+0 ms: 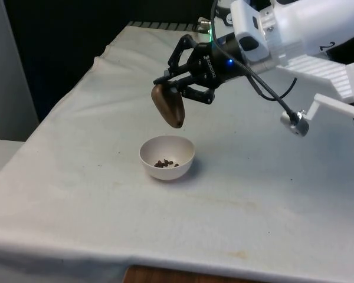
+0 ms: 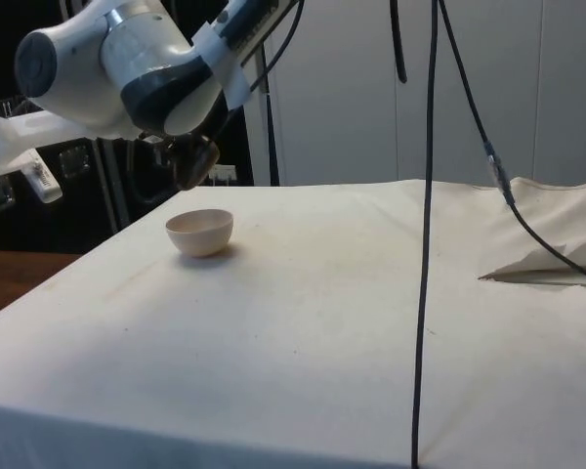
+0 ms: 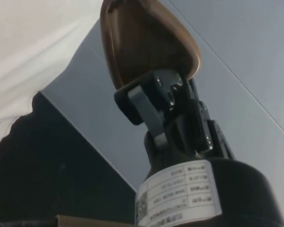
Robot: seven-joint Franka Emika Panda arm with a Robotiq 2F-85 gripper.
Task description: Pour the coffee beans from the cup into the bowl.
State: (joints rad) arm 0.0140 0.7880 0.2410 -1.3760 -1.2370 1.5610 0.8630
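Brown cup tipped above the white bowl.
The gripper (image 1: 178, 88) clamps the cup (image 1: 169, 106) over the bowl (image 1: 167, 157) on the counter (image 1: 76, 177); the front view shows beans (image 1: 164, 163) inside, which the bowl's wall (image 2: 200, 233) hides in the side view.

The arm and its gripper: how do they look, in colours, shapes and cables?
The arm has white, rounded, glossy shells with dark grey bands at the joints. The gripper is black and angular, with linked black fingers and small white lettering on its body. A black cable loops from the wrist area. A white printed label is wrapped around the gripper's base.
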